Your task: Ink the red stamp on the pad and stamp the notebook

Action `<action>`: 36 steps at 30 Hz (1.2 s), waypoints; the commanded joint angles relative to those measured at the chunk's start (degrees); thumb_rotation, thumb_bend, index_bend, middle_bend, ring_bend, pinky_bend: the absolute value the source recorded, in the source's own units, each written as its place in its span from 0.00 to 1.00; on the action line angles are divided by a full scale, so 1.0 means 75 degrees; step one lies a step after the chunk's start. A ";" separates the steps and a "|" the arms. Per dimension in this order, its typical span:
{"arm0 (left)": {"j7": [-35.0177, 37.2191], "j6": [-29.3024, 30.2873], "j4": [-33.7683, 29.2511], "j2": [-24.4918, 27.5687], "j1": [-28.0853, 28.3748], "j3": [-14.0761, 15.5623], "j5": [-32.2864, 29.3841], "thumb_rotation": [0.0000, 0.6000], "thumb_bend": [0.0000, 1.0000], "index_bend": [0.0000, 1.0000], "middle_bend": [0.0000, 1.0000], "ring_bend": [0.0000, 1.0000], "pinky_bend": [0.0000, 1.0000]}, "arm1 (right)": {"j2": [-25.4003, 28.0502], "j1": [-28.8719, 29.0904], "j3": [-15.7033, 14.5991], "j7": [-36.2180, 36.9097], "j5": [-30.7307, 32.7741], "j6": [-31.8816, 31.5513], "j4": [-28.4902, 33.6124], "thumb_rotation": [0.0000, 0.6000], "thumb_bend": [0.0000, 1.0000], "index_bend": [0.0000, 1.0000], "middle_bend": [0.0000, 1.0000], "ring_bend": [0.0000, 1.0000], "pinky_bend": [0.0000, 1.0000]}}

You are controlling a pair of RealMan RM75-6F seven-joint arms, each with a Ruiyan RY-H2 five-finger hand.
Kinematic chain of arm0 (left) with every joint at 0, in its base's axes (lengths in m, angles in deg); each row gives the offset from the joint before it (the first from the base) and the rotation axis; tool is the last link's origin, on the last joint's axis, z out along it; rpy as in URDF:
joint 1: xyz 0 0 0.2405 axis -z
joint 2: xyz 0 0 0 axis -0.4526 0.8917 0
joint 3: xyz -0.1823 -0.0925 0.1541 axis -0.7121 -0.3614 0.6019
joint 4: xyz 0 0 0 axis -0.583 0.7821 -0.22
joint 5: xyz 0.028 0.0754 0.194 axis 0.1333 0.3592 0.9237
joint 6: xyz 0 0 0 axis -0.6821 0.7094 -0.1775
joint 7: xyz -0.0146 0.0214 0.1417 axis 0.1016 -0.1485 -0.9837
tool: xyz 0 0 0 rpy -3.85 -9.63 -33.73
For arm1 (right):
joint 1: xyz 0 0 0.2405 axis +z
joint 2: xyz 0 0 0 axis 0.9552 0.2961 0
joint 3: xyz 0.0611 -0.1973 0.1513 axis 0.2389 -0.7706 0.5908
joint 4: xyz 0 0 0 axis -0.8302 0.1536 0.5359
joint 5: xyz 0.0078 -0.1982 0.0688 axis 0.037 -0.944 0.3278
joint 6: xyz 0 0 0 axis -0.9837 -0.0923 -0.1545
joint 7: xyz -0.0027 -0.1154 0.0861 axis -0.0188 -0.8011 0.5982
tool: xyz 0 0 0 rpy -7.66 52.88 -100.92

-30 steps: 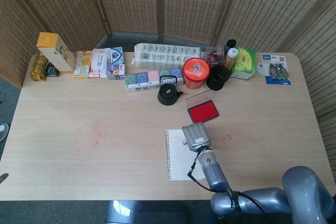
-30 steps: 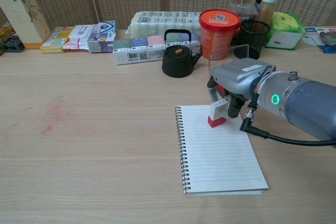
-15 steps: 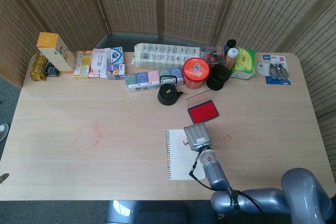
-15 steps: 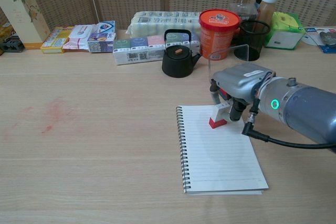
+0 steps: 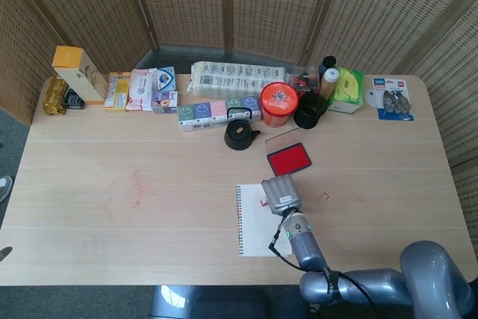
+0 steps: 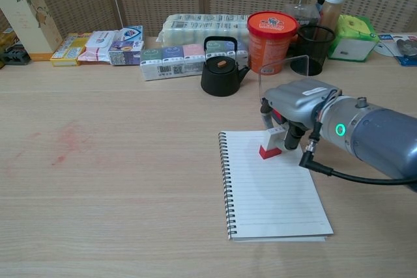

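The right hand [image 6: 296,105] grips the red stamp [image 6: 270,144] from above, fingers closed round its white upper part; the stamp's red base sits on the top edge of the notebook [image 6: 270,187], touching the page. In the head view the hand [image 5: 280,193] covers the stamp almost entirely, with only a sliver of red showing at its left side over the notebook [image 5: 252,222]. The notebook lies open on the table [image 5: 112,199], spiral binding on its left, lined page up. The ink pad [image 5: 288,158] lies just beyond the notebook, lid open, red surface exposed; in the chest view only its clear lid [image 6: 283,69] shows above the hand. Behind the pad stand a black teapot [image 6: 222,68], an orange tub [image 6: 272,32] and a black mesh cup [image 6: 311,42]. A row of boxes [image 6: 186,58] runs along the back of the table. A faint red smear [image 5: 137,188] marks the tabletop well left of the notebook. Only a tip of the left hand shows, at the left edge of the head view.
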 commanded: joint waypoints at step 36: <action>0.0102 0.0095 0.0030 0.0024 -0.0033 0.0037 0.0115 1.00 0.03 0.00 0.00 0.00 0.04 | 0.0866 -0.0054 0.0277 -0.1029 -0.0016 -0.1149 0.2034 1.00 0.48 0.62 0.97 1.00 1.00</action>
